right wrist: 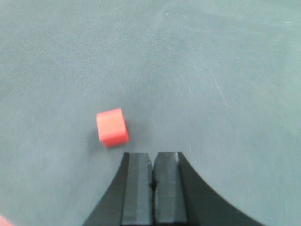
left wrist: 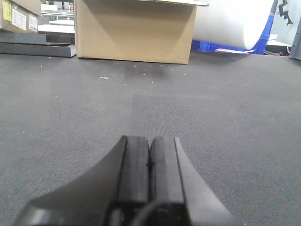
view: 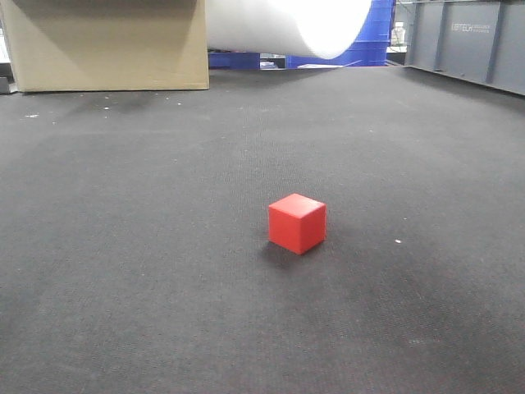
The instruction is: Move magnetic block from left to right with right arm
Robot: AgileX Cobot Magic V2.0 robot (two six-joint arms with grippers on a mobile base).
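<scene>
The magnetic block (view: 297, 222) is a small bright-red cube resting alone on the dark mat near the middle of the front view. From the right wrist view the magnetic block (right wrist: 112, 127) lies on the mat just ahead and to the left of my right gripper (right wrist: 153, 155), which hovers above it, shut and empty. My left gripper (left wrist: 150, 140) is also shut with nothing between its pads, well above bare mat, and no block shows in that view. Neither gripper appears in the front view.
A cardboard box (view: 107, 43) stands at the back left of the mat. Beside it hangs a large white roll (view: 287, 25), with blue crates (view: 373, 45) behind and a grey metal frame (view: 467, 41) at the back right. A red patch (right wrist: 3, 221) touches the right wrist view's bottom-left corner.
</scene>
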